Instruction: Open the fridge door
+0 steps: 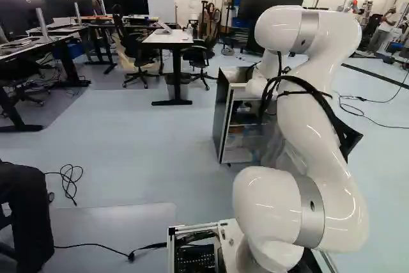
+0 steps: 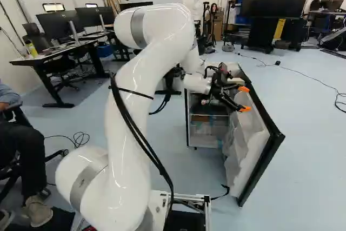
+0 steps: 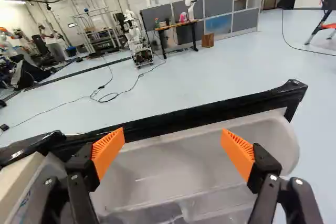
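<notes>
My gripper (image 2: 246,99) is at the inner side of the fridge door (image 2: 263,139) in the right base view, its orange pads near the door's upper part. The door stands swung out from the small fridge (image 2: 207,128), whose shelves show. In the wrist view the gripper (image 3: 172,150) is open, its two orange fingers wide apart with nothing gripped between them. Ahead of and beneath the fingers lies the door's white inner lining (image 3: 173,169) with its bins, bordered by a black edge (image 3: 184,121). In the left base view the arm hides the gripper and most of the door.
A white desk (image 1: 169,38) with chairs stands beyond the fridge's left side in the left base view. Cables (image 2: 303,74) lie on the floor right of the door. A seated person (image 2: 19,139) is at the left of the right base view. Another robot (image 3: 137,40) stands farther off.
</notes>
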### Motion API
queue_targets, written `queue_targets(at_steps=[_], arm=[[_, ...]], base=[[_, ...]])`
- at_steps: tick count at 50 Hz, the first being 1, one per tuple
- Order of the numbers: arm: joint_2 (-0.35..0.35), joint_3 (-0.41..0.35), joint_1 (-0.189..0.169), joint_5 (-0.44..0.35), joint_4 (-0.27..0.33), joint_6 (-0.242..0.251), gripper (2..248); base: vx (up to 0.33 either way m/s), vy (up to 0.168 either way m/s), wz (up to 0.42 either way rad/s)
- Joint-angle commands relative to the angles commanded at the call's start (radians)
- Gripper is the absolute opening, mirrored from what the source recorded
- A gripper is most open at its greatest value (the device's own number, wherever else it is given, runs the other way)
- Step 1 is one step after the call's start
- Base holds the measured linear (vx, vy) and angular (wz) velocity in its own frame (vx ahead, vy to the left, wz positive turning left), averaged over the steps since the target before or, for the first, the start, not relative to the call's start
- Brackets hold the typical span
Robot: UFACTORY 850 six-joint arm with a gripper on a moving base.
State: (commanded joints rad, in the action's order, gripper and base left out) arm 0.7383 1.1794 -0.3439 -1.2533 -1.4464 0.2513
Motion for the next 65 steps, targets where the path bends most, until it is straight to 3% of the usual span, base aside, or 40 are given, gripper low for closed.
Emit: queue_targets(at_steps=[32,65], arm=[[-0.136,-0.222,0.069,0.000,0.158,0.000,247],[-0.166,-0.258,0.077,0.009,0.193,-0.006,247]], base=[[0.000,0.000,0.000],[0.000,0.000,0.000]])
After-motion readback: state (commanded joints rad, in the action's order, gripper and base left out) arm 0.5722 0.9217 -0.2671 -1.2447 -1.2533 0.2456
